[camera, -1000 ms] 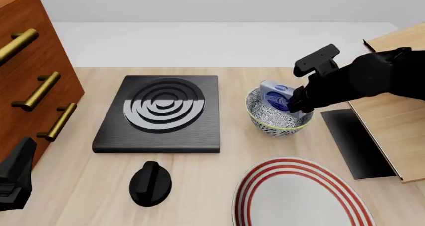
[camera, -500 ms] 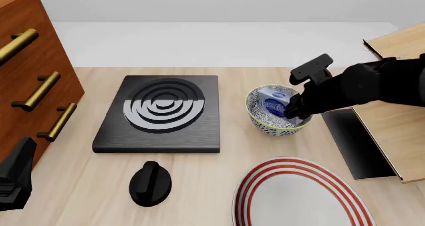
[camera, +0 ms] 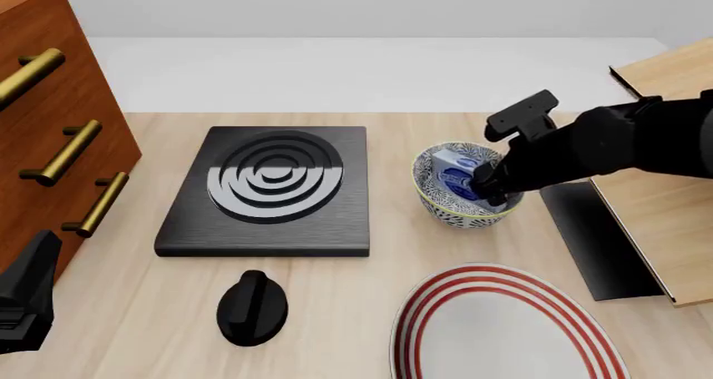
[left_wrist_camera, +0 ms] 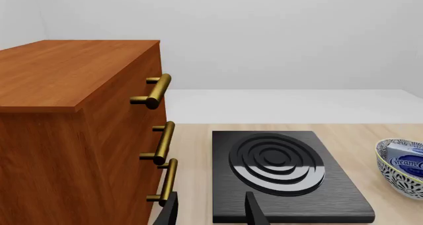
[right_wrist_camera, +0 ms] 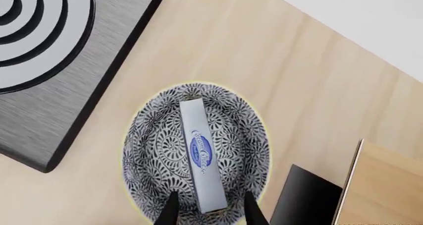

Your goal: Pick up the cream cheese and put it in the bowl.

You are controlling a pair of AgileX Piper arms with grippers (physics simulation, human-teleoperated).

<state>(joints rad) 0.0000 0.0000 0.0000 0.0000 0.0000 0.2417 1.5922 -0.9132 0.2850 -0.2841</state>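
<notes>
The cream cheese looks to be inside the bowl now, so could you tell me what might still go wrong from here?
1. The cream cheese stands on edge in the bowl, between the fingertips of the right claw; if these brush it while withdrawing, it may tip or lift out.
2. The arm hangs low over the bowl's rim, so a sideways exit could nudge the bowl towards the red-striped plate.
</notes>
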